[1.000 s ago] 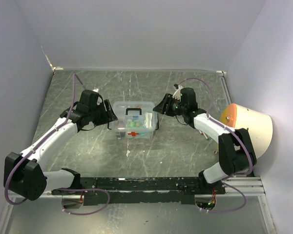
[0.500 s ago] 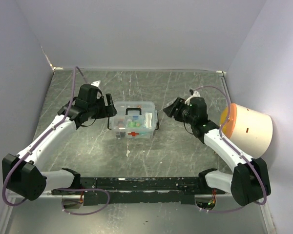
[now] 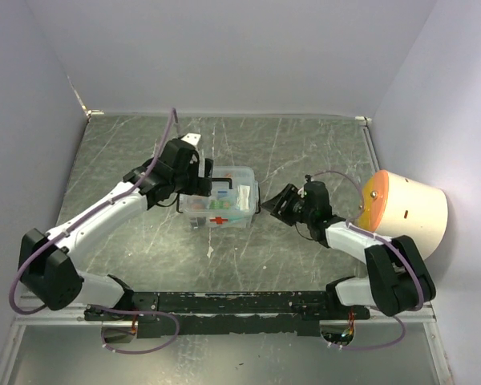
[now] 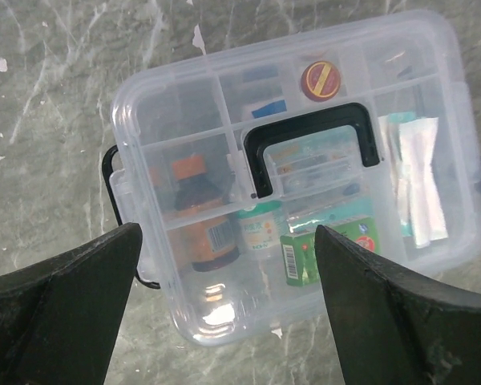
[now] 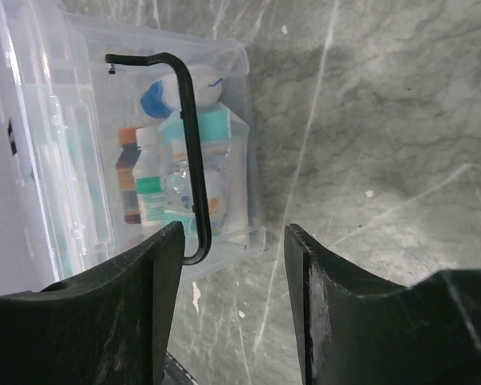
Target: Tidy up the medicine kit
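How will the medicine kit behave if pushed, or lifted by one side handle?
Probably stiff: the medicine kit looks like a hard clear shell. Pushed, its smooth plastic would likely slide on the table rather than tip, given the broad base. Lifted by one thin side handle, it may swing, and loose bottles could shift.

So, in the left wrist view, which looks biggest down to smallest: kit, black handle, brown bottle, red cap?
1. Kit
2. Black handle
3. Brown bottle, close to the handle, so that pair is unsure
4. Red cap
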`<state>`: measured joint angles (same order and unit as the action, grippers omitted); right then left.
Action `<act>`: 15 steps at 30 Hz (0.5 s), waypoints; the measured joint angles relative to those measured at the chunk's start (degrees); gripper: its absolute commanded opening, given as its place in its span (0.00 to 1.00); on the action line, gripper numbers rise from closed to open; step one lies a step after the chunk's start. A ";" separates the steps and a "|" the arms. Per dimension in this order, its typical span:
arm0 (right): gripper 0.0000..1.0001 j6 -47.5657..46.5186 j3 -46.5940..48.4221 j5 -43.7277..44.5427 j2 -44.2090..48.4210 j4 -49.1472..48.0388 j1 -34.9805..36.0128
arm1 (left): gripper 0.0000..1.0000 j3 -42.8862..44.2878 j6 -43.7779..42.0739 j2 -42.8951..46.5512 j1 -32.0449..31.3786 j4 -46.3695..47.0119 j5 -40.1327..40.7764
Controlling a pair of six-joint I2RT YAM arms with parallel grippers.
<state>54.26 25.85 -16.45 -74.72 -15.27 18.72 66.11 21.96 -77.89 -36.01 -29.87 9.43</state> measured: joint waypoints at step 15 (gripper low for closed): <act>0.38 6.05 -1.68 -5.73 -8.07 -16.70 0.42 | 0.95 2.05 -1.49 -7.23 -2.14 -0.63 4.79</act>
<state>60.31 24.16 -22.17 -82.78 -31.97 19.14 68.16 20.47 -85.12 -38.15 -30.50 14.22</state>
